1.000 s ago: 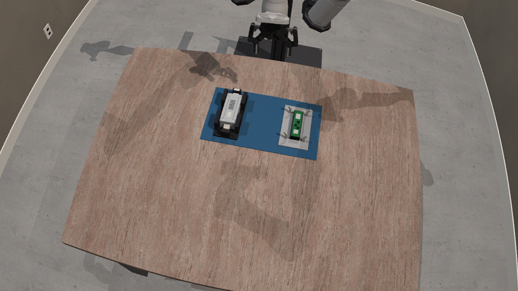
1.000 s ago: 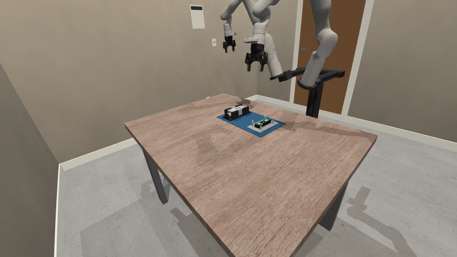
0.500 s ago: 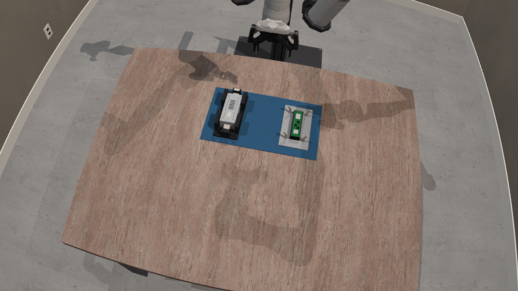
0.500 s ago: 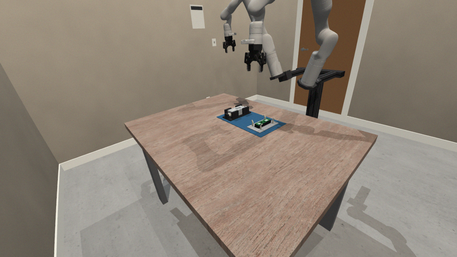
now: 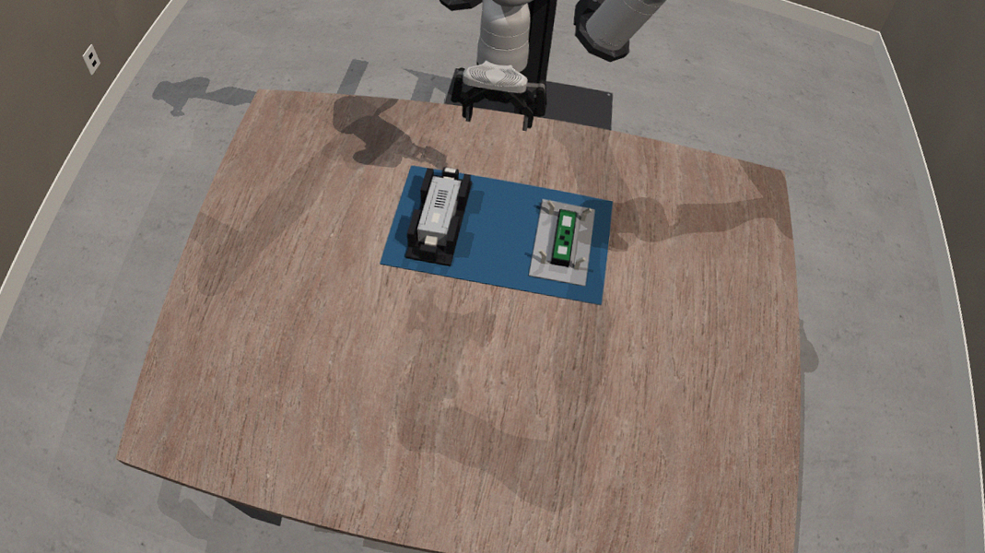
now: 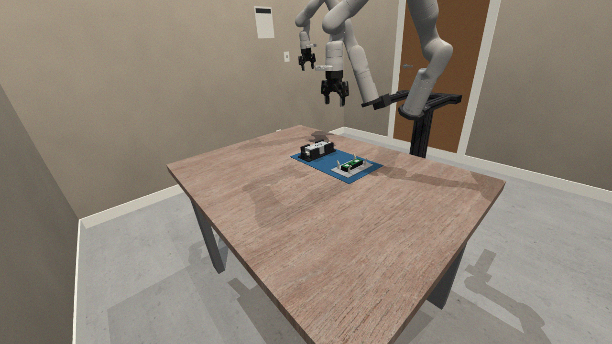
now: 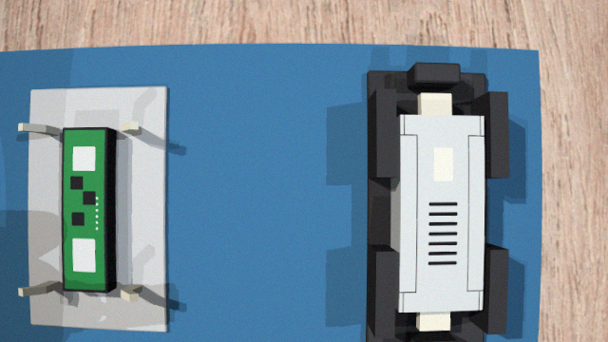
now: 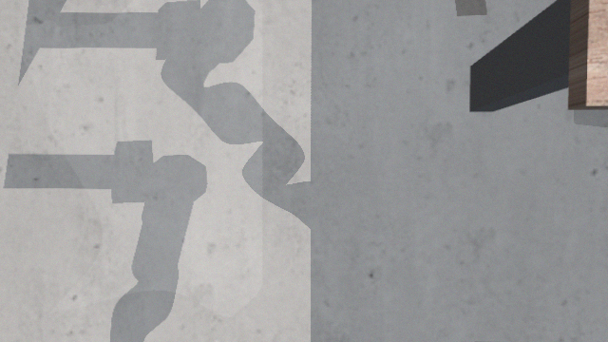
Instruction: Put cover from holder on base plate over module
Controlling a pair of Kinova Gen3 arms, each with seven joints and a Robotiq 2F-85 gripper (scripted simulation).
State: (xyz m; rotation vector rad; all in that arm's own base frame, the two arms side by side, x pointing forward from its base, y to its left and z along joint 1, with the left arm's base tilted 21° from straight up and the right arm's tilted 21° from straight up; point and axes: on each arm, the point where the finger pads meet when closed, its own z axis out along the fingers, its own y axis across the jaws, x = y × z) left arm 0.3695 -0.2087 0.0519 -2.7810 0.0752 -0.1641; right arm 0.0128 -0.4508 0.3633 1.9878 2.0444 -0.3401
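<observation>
The pale grey cover sits in its black holder, between the holder's dark walls, with a cream tab showing at each end. The green-topped module lies uncovered on the light grey base plate, among several thin cream posts. My left gripper is open and empty, high above the table's back edge, pointing down. My right gripper is open and empty, far off beyond the table.
Holder and base plate stand apart on a blue mat on the wooden table. The right wrist view shows the floor and a table corner. Arm shadows cross the table.
</observation>
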